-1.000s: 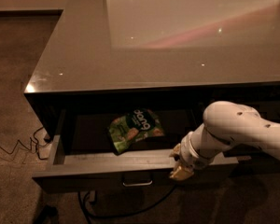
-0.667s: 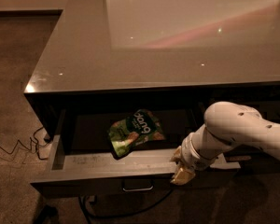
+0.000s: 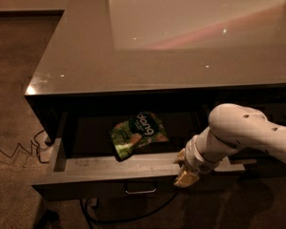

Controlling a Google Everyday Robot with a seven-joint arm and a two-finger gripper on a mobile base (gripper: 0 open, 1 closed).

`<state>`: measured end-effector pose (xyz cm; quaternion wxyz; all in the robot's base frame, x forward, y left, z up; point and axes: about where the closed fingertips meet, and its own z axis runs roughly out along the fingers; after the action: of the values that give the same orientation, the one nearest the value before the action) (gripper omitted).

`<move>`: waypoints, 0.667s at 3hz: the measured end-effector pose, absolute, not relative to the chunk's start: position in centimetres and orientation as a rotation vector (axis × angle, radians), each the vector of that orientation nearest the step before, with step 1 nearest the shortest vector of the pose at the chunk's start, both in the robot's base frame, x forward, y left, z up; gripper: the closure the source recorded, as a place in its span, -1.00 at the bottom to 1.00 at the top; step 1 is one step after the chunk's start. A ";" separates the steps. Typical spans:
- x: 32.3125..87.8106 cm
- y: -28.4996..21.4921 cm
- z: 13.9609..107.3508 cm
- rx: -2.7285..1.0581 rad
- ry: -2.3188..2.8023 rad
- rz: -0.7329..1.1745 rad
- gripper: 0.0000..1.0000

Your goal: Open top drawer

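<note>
Your top drawer [image 3: 95,167] stands pulled out toward the near side beneath the glossy counter [image 3: 133,51], with a green snack bag [image 3: 138,135] lying inside. The gripper [image 3: 186,177] sits at the drawer's front edge, right of the handle [image 3: 140,191]. You cannot tell whether it grips anything.

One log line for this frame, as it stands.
top drawer: partly open | gripper: at drawer's front edge, right of handle | inside: green snack bag

Arm [image 3: 257,137]: one, white, bulky rounded casing, reaching in from the right below the front edge of the table [image 3: 81,56]. Wrist [image 3: 202,154]: angled down and leftward. Tool [image 3: 185,176]: yellowish, pointing down, below the front edge, well apart from the front-left corner.
</note>
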<state>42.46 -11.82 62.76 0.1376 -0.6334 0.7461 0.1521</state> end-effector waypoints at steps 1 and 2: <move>42.5 -11.8 62.8 -1.833 2.159 0.440 -0.59; 42.5 -11.8 62.8 -1.833 2.159 0.440 -0.99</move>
<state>42.46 -11.81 62.76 0.1376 -0.6334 0.7461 0.1521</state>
